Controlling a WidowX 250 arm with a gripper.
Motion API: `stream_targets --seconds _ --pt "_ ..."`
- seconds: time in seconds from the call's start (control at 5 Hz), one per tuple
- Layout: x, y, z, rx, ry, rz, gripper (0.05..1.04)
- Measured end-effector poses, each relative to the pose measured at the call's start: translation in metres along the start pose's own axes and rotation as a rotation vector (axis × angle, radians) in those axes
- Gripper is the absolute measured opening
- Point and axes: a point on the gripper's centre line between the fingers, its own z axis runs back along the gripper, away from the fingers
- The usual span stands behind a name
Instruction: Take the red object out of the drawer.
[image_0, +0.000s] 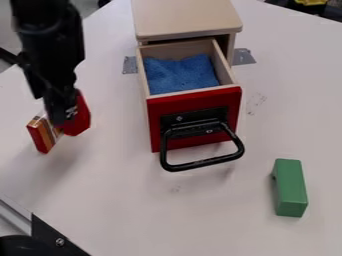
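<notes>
At the left side, the black gripper (61, 107) hangs low over the white table. Directly at its lower end is a red object (79, 119), partly covered by the gripper; I cannot tell whether it is held or resting on the table. Against its left side sits a piece with red, orange and brown stripes (43, 134), perhaps part of the same object. The red-fronted drawer (141, 105) is pulled out of its wooden cabinet, to the right of the gripper, and has a blue cloth-like piece (180, 75) in it.
The drawer's black handle (200, 164) juts toward the front. A green block (290, 187) lies on the white table (200, 215) at the right. Grey metal plates (243, 57) flank the cabinet (187, 20). A black bracket (53, 237) occupies the lower left corner.
</notes>
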Motion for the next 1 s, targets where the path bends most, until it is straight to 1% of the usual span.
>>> stream_targets --seconds 0.2,0.4,0.6,0.8,1.0 --pt "0.0 0.004 -0.009 0.025 0.034 -0.004 0.704" --pt "-0.007 0.002 -0.033 0.05 0.079 -0.012 0.704" --pt "0.003 -0.003 -0.05 0.052 0.12 -0.011 0.704" --pt "0.014 -0.009 -0.053 0.011 0.148 -0.021 0.704" --pt "0.019 -0.016 -0.05 -0.038 0.161 -0.024 0.704"
